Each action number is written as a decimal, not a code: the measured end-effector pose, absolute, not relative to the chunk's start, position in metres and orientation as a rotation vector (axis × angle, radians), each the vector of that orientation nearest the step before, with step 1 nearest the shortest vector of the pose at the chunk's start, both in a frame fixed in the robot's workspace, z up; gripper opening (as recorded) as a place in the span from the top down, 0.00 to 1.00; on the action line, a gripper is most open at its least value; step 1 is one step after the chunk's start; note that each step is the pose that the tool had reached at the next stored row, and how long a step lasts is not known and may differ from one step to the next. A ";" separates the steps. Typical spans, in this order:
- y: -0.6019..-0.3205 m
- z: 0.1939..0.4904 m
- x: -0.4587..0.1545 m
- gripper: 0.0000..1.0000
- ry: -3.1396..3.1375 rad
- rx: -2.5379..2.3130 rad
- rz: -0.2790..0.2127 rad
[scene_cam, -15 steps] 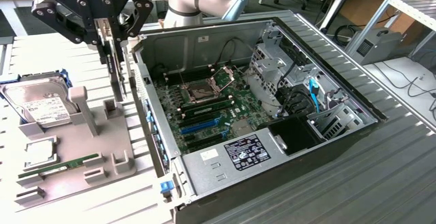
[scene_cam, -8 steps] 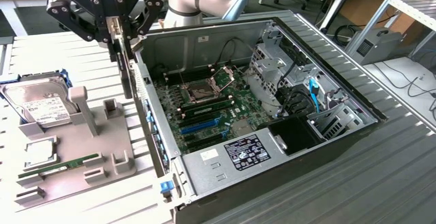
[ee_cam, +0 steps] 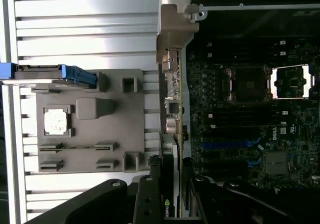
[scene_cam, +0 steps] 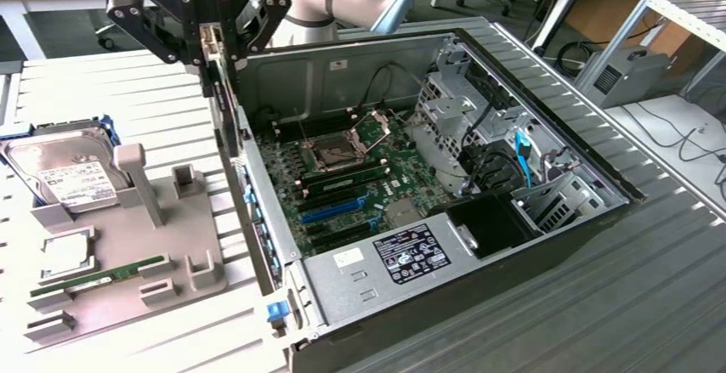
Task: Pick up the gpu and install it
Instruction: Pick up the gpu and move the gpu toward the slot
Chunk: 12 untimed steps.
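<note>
Closest to the wrist camera, the gripper pinches the gpu between its black fingers, one pressed on each flat face. The card reaches straight away from the hand, its pale metal bracket running along one edge. In the exterior view the gripper hangs high, and the gpu hangs edge-on directly below it, upright. The card's lower end is at the wall of the open computer case; I cannot tell whether they touch. The motherboard lies below the hand toward the exterior view's right. The grey parts holder with the hard drive lies below it toward the exterior view's left.
</note>
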State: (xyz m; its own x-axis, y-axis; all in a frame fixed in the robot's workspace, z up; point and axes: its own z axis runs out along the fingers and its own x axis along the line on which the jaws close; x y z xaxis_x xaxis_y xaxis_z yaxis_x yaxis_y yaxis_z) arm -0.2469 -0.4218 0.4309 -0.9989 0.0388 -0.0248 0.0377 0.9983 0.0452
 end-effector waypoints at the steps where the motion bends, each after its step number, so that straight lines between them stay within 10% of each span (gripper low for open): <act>1: -0.421 0.431 -0.244 0.73 3.115 0.060 0.070; 12: -0.417 0.431 -0.219 0.73 3.115 0.060 0.070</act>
State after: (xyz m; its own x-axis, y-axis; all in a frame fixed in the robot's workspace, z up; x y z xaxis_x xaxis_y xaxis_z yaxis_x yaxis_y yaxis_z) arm -0.2188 -0.4171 0.4309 -0.9989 0.0388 -0.0248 0.0377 0.9983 0.0452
